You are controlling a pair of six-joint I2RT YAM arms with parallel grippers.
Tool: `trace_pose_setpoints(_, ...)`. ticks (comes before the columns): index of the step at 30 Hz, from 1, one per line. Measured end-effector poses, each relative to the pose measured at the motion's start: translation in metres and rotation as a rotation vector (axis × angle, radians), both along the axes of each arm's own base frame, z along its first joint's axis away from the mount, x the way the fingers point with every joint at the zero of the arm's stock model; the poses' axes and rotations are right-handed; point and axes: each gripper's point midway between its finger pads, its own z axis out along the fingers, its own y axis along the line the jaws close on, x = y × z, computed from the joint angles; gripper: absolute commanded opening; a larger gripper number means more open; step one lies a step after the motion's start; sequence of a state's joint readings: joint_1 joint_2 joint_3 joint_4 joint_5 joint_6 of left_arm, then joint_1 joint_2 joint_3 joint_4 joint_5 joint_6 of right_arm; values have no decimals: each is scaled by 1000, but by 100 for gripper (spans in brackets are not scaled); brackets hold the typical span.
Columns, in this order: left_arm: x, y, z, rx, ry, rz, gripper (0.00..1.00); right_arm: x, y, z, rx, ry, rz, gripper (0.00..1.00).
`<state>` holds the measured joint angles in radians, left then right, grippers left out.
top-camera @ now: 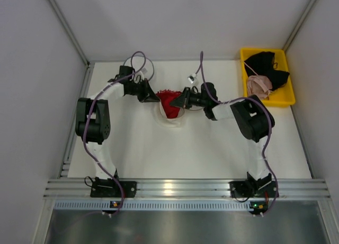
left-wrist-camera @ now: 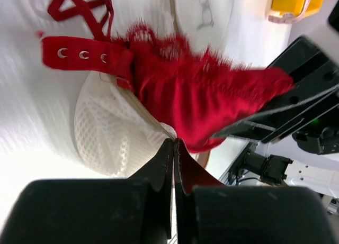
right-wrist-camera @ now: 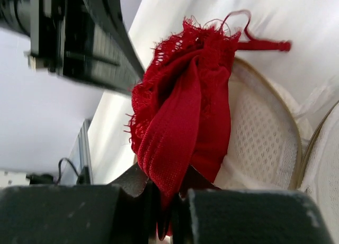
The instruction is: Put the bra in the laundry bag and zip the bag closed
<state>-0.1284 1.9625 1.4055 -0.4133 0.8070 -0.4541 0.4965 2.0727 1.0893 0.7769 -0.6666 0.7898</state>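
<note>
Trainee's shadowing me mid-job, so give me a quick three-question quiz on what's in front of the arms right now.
1. True or false: the bra is held over the open bag.
2. Left claw and right claw: which is shut on the bra? A) left only B) right only C) both
3. Fill in: the bin at the far right is coloured ___.
Key: 1 true; 2 B; 3 yellow.

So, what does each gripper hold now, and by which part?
The right gripper pinches a folded band of the bra, the left gripper the laundry bag's rim.
</note>
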Motion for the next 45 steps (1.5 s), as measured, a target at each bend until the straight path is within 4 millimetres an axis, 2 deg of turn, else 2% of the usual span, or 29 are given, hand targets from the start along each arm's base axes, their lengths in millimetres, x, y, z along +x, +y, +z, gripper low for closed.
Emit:
trace_pose_setpoints(5, 20, 6, 3, 12, -40, 10, 0, -19, 3, -12, -17, 36, 105, 0)
trace_pose_setpoints(12, 48, 14, 12, 57, -130, 10, 0, -32, 10, -24, -76, 5, 290, 0)
trace_pose_setpoints(17, 55, 11, 20, 44, -156, -7, 0, -38, 21, -34, -140, -34, 434, 0)
trace_pose_setpoints(20, 53, 8, 27, 11, -156, -29, 0, -42, 29, -47, -184, -21, 509, 0)
trace_pose_setpoints(25, 44, 1, 34, -43, -139, -67, 0, -44, 32, -56, -225, 32, 538, 0)
trace_pose_setpoints(30, 28, -2, 51, -83, -131, -79, 0, -38, 30, -56, -237, 140, 465, 0)
trace_pose_setpoints(37, -16, -10, 67, -137, -84, -102, 0, -21, 21, -56, -214, 430, 229, 0)
trace_pose_setpoints(45, -57, -35, 77, -195, -23, -173, 0, 5, 8, -45, -248, 654, -108, 0)
